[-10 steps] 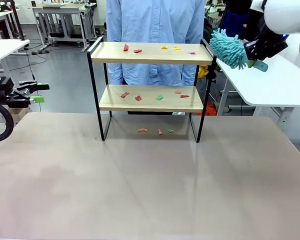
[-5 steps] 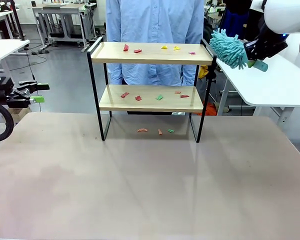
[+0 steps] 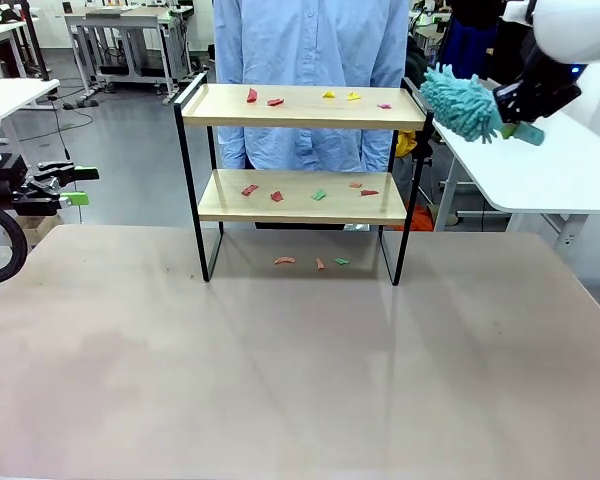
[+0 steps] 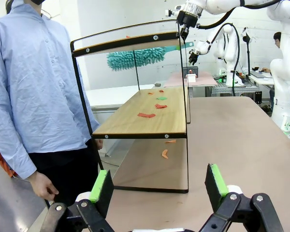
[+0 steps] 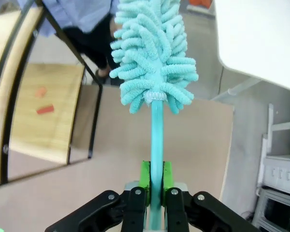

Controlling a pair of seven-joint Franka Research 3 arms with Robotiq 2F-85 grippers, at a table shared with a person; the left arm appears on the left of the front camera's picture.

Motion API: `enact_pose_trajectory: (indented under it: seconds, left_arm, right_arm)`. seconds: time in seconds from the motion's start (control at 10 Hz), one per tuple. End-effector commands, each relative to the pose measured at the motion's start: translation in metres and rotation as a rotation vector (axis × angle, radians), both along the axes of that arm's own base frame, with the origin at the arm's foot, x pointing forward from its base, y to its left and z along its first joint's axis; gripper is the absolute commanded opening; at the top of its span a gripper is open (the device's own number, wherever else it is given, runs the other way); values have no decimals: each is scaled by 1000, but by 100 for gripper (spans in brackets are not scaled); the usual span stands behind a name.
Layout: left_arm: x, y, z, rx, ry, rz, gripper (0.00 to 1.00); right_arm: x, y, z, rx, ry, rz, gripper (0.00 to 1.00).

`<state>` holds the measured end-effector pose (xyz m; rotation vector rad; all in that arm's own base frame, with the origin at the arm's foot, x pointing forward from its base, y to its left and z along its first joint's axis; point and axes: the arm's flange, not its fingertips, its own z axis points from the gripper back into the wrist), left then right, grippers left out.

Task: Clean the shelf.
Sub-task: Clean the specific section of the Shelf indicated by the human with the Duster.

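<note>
The shelf (image 3: 300, 108) stands at the table's far middle, two light wooden boards in a black frame. Small red, yellow and green scraps (image 3: 270, 100) lie on both boards and on the table under it. My right gripper (image 3: 516, 106) hovers just right of the top board, shut on the handle of a teal fluffy duster (image 3: 458, 98) whose head points at the shelf's right rail. From the right wrist, the duster (image 5: 152, 58) rises from my right gripper (image 5: 154, 181) with the shelf (image 5: 43, 116) at left. My left gripper (image 3: 65, 186) is open at far left; in its own view the left gripper (image 4: 159, 188) faces the shelf (image 4: 145, 118) end-on.
A person in a light blue shirt (image 3: 310, 40) stands right behind the shelf. A white side table (image 3: 550, 170) lies under my right arm. The near table surface (image 3: 300, 370) is bare beige.
My right gripper and the duster have shifted slightly to the right. The left arm, the shelf and the scraps stay as they were.
</note>
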<state>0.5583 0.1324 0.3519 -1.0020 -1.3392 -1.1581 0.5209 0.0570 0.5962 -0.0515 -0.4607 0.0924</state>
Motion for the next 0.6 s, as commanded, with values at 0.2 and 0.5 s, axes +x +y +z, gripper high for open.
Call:
enact_pose_trajectory:
  seconds: [0.2,0.5]
  left_arm:
    - [-1,-1,3,0,-15,0,100]
    - [-1,-1,3,0,-15,0,100]
  right_arm:
    - [-69,-59,40,-217,208,164,13]
    - [-119,-66,43,-319,376,351,13]
